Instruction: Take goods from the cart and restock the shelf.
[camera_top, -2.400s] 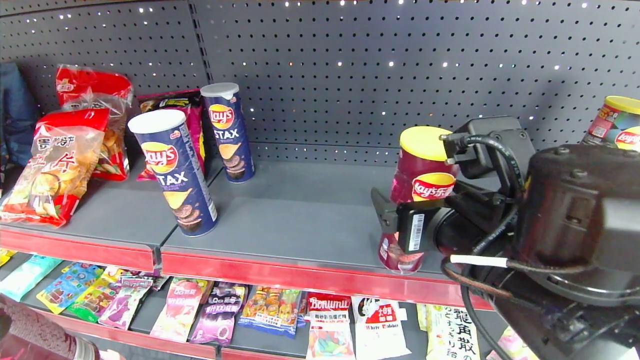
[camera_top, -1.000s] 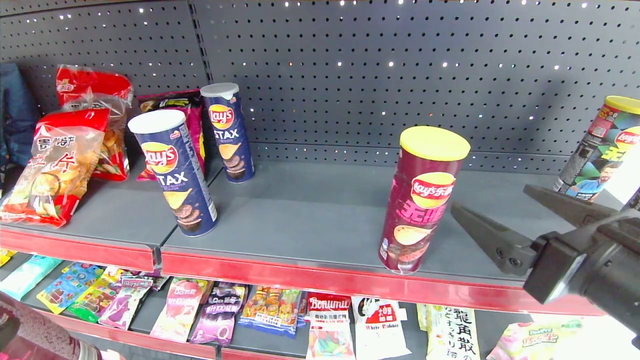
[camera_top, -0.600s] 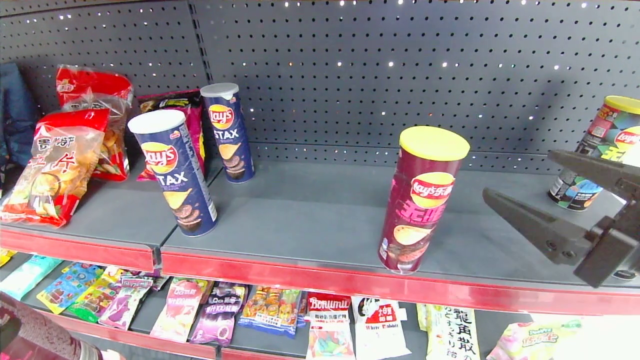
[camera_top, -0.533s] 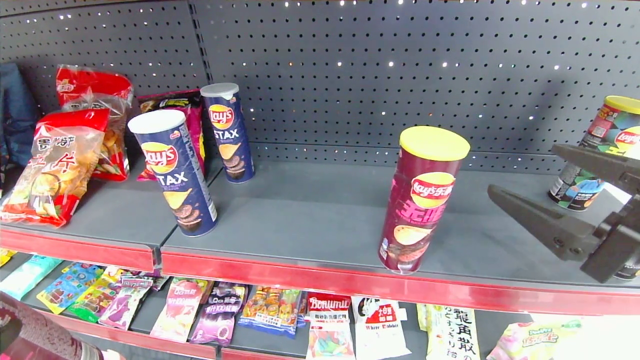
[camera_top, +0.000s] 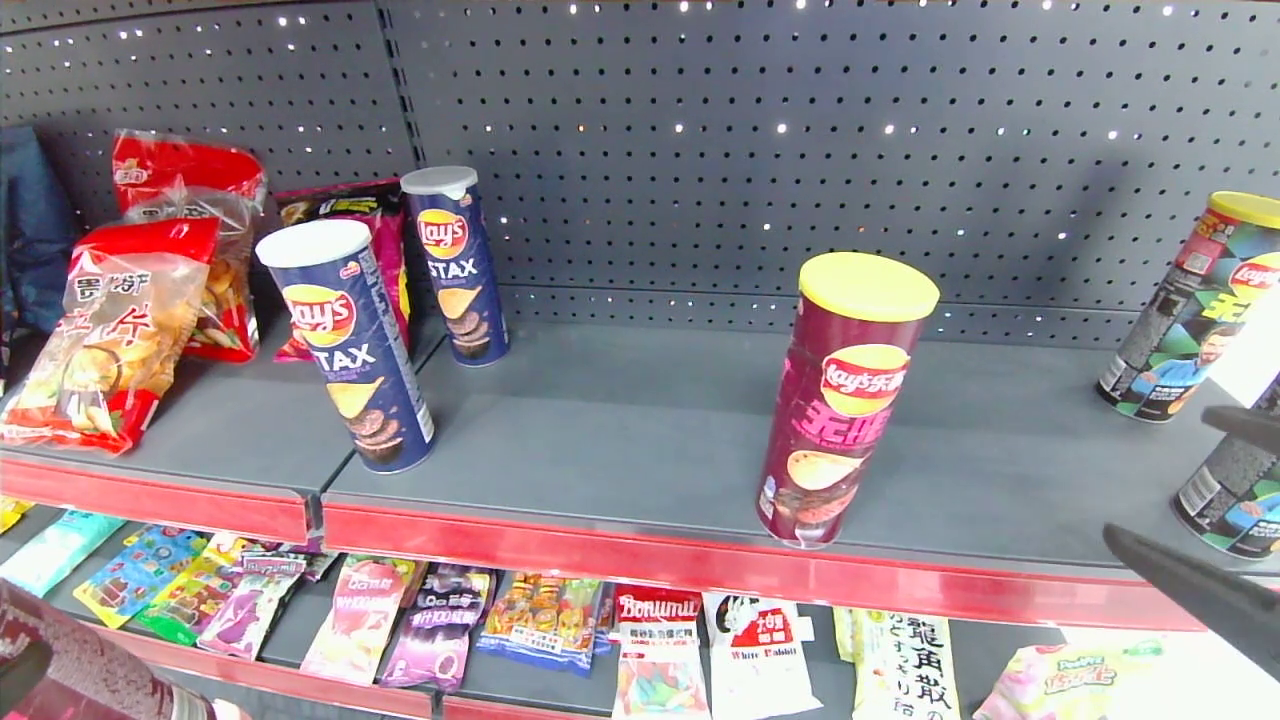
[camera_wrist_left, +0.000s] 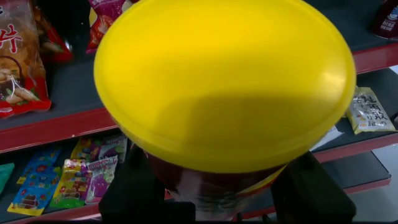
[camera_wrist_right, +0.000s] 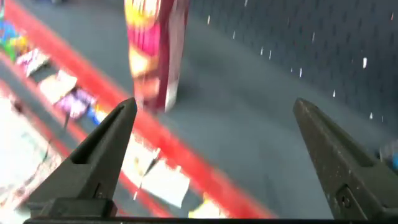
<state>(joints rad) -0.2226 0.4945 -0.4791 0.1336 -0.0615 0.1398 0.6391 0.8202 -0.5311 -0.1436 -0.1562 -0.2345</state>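
A maroon chip can (camera_top: 848, 400) with a yellow lid stands upright near the front edge of the grey shelf (camera_top: 620, 440). My right gripper (camera_top: 1155, 471) is open and empty, low at the right, well clear of that can. In the right wrist view the same can (camera_wrist_right: 155, 56) stands beyond and to one side of the spread fingers of the right gripper (camera_wrist_right: 214, 106). My left gripper (camera_wrist_left: 217, 196) is shut on another yellow-lidded can (camera_wrist_left: 224, 81), with its lid close to the camera and dark fingers (camera_wrist_left: 134, 190) on both sides.
Two blue cans (camera_top: 345, 345) (camera_top: 455, 265) and snack bags (camera_top: 110, 330) stand on the shelf's left part. Two multicoloured cans (camera_top: 1190, 310) (camera_top: 1235, 490) stand at the far right. The shelf has a red front lip (camera_top: 600, 555); packets (camera_top: 540, 620) lie on the shelf below.
My right gripper let go of the maroon can, which stays standing, then drew back to the right with fingers spread.
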